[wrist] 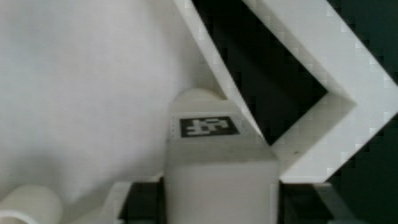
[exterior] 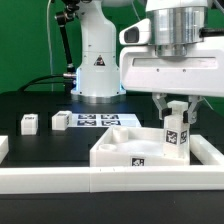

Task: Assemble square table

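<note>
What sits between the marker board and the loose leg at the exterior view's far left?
Two other loose legs, on the table between the outermost leg and the marker board; exterior view only.

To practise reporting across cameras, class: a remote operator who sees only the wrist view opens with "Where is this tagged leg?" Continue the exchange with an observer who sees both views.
Observer: The leg is upright at the corner of the tabletop on the exterior view's right, between the fingers of the gripper.
Operator: Are there any other legs?
Observer: Three loose legs lie on the table toward the exterior view's left, apart from the tabletop.
Operator: What lies behind the tabletop?
Observer: The marker board, flat on the table.
</note>
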